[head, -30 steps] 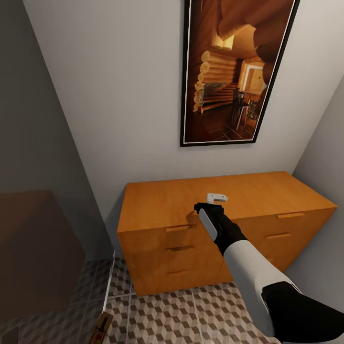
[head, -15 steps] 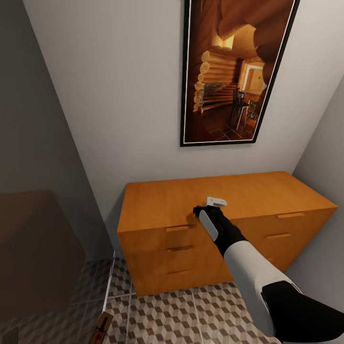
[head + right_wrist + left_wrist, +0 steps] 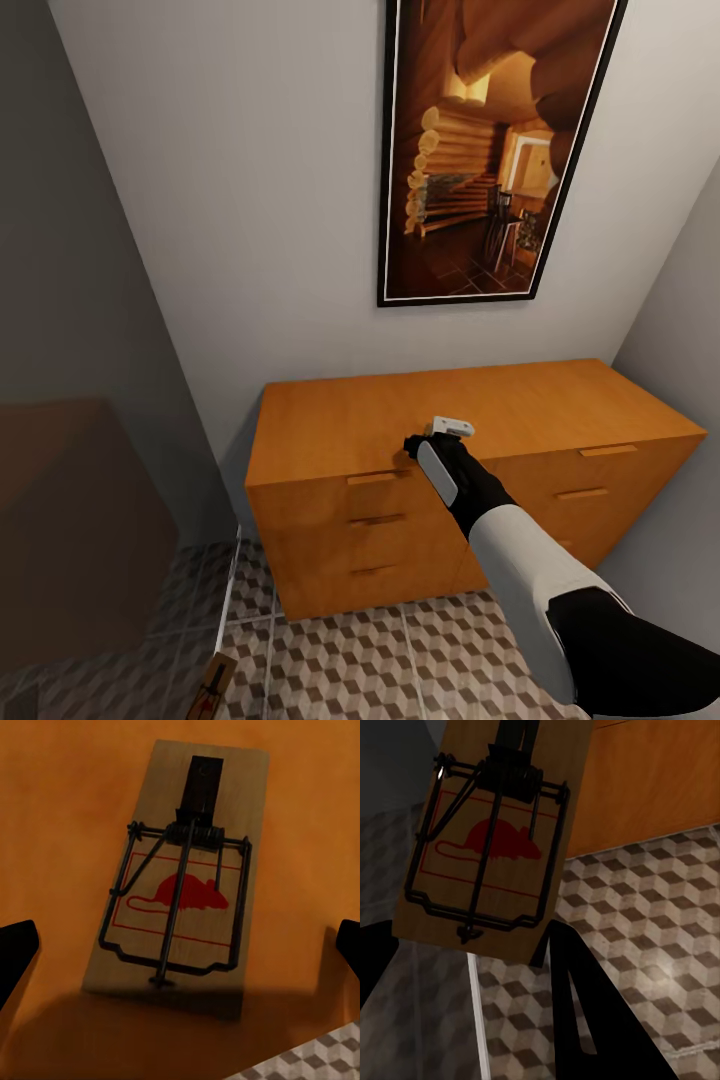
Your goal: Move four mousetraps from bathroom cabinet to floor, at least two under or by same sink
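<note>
A mousetrap, a brown board with a dark wire spring and a red mouse mark, lies flat on top of the orange-brown cabinet. My right gripper hovers over it, open, one dark finger on each side. Seen from the head camera, that gripper is above the front part of the cabinet top and covers the trap. Another mousetrap sits between the dark fingers of my left gripper, held above the cube-patterned bathroom floor. This mousetrap shows tilted by the lower left edge of the head view.
The cabinet has two columns of slot-handled drawers and stands in a corner against a white wall with a framed picture. A grey wall and a brown block close the left side. A thin white edge rises from the tiles.
My right gripper has sunk slightly toward the cabinet top. The rest of the scene is unchanged.
</note>
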Available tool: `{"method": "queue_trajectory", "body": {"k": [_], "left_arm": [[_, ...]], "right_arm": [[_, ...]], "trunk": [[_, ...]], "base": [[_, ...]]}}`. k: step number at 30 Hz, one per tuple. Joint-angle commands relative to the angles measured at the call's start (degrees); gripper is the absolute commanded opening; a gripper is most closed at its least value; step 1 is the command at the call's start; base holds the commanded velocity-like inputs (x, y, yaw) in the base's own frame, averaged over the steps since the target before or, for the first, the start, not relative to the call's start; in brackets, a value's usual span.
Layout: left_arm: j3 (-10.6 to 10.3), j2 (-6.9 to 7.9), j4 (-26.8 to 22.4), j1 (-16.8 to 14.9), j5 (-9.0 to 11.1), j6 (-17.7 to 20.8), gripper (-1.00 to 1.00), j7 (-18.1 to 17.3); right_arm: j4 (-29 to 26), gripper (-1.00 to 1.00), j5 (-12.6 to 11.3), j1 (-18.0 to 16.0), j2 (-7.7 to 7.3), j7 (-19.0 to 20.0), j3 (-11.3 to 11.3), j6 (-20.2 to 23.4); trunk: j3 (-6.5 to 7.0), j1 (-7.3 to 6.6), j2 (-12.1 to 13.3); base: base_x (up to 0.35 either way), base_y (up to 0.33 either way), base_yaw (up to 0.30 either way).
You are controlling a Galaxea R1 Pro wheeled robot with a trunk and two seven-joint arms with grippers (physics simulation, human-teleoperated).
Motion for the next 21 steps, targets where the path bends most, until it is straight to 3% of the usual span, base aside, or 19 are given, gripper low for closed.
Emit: {"method": "queue_trajectory", "body": {"k": [1, 18, 19, 21], "left_arm": [[-0.4, -0.02, 0.1, 0.0, 0.0, -0.2, -1.00, 0.4], [-0.4, -0.03, 0.1, 0.0, 0.0, -0.2, -1.00, 0.4], [-0.4, -0.02, 0.1, 0.0, 0.0, -0.2, -1.00, 0.4], [-0.4, -0.04, 0.1, 0.0, 0.0, -0.2, -1.00, 0.4]], "right_arm": [[0.0, 1.00, -1.2, 0.0, -0.06, -0.5, 0.2, 0.2], [0.1, 1.00, -1.2, 0.0, 0.02, -0.5, 0.2, 0.2], [0.1, -1.00, -1.2, 0.0, 0.01, -0.5, 0.2, 0.2], [0.1, -1.00, -1.2, 0.0, -0.01, -0.5, 0.2, 0.2]], "trunk": [[-0.08, 0.01, 0.0], [-0.08, 0.01, 0.0], [-0.08, 0.01, 0.0], [-0.08, 0.01, 0.0]], "base": [[0.000, 0.000, 0.000], [0.000, 0.000, 0.000], [0.000, 0.000, 0.000], [0.000, 0.000, 0.000]]}}
